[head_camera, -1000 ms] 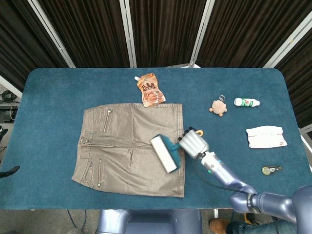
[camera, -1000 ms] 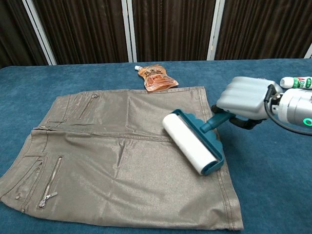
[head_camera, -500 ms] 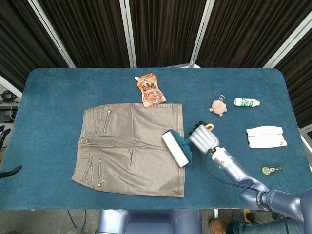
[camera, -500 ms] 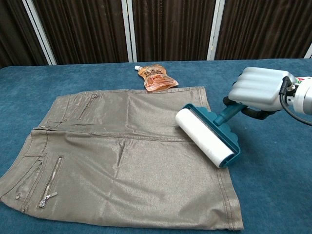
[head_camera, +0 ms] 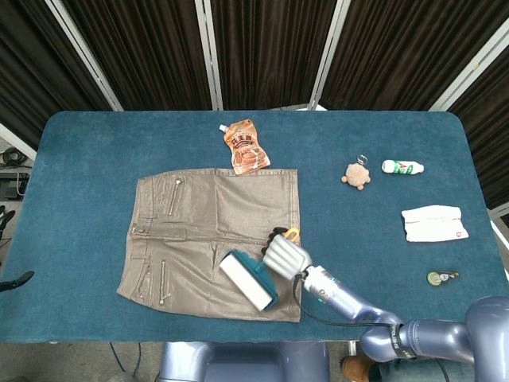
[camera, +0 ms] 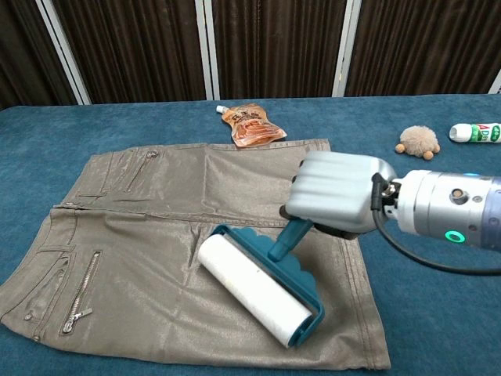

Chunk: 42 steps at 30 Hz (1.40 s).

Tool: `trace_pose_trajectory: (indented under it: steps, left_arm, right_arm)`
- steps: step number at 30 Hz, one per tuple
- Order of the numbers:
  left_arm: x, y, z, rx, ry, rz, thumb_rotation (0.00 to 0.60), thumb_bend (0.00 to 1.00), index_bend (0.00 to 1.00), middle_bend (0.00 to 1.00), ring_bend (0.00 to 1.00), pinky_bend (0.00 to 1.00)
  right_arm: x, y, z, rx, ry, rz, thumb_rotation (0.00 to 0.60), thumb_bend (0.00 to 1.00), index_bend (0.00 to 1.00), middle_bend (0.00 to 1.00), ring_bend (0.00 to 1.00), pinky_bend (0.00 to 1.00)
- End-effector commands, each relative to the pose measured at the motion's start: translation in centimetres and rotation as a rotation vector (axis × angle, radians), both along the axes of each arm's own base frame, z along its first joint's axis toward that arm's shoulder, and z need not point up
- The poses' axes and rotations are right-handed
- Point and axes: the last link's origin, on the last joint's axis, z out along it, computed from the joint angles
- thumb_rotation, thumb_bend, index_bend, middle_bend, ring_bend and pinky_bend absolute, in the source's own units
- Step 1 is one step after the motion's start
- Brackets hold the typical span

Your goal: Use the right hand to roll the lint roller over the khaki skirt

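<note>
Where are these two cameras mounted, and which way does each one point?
Head view: high up, looking almost straight down on the whole table; the right arm and right hand show.
Chest view: lower, looking forward across the table; the right hand fills the right.
Both share the khaki skirt, lint roller and orange pouch.

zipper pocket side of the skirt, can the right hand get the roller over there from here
Probably yes: the right hand holds the lint roller already on the khaki skirt, and only bare fabric lies between it and the zipper pocket.
</note>
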Motion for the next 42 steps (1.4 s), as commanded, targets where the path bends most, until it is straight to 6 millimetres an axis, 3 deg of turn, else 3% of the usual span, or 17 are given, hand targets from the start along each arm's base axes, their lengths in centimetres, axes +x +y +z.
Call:
trace_pose_trajectory:
  steps: [1, 4, 9, 14, 17, 25, 33, 42]
  left_arm:
    - [-0.1, 0.0, 0.0, -0.001, 0.001, 0.002, 0.600, 0.00, 0.00, 0.00, 0.00, 0.00]
    - [-0.2, 0.0, 0.0, 0.000, 0.002, 0.006, 0.600, 0.00, 0.00, 0.00, 0.00, 0.00]
    - [-0.3, 0.1, 0.0, 0.000, 0.004, 0.013, 0.600, 0.00, 0.00, 0.00, 0.00, 0.00]
    - [-0.3, 0.1, -0.1, -0.002, 0.007, 0.014, 0.600, 0.00, 0.00, 0.00, 0.00, 0.00]
    - [-0.2, 0.1, -0.2, -0.001, 0.009, 0.011, 0.600, 0.00, 0.00, 0.00, 0.00, 0.00]
    - [0.0, 0.1, -0.6, -0.011, 0.015, 0.009, 0.600, 0.00, 0.00, 0.00, 0.00, 0.00]
    - [0.2, 0.2, -0.8, -0.017, 0.017, 0.001, 0.600, 0.00, 0.00, 0.00, 0.00, 0.00]
    - [0.0, 0.2, -0.6, -0.011, 0.012, 0.007, 0.600, 0.00, 0.00, 0.00, 0.00, 0.00]
  right_arm:
    - [1.8, 1.5, -1.6, 0.044, 0.005, 0.026, 0.600, 0.96, 0.50, 0.55, 0.42, 0.43]
    - [2.2, 1.6, -2.3, 0.007, 0.062, 0.086, 0.600, 0.96, 0.50, 0.55, 0.43, 0.43]
    - [0.5, -0.4, -1.2, -0.081, 0.104, 0.045, 0.600, 0.96, 0.50, 0.55, 0.43, 0.43]
    - [-1.9, -2.8, 0.6, -0.167, 0.137, -0.021, 0.600, 0.96, 0.50, 0.55, 0.43, 0.43]
    - [-4.5, -4.5, 2.0, -0.237, 0.205, -0.040, 0.600, 0.96, 0.50, 0.56, 0.43, 0.43]
    - [-7.9, -5.9, 4.1, -0.289, 0.229, -0.116, 0.600, 0.96, 0.50, 0.56, 0.43, 0.43]
    - [-6.9, -4.9, 3.5, -0.241, 0.213, -0.067, 0.600, 0.96, 0.50, 0.56, 0.44, 0.43]
    - [-2.2, -0.7, 0.0, -0.108, 0.162, 0.070, 0.600, 0.96, 0.50, 0.56, 0.45, 0.44]
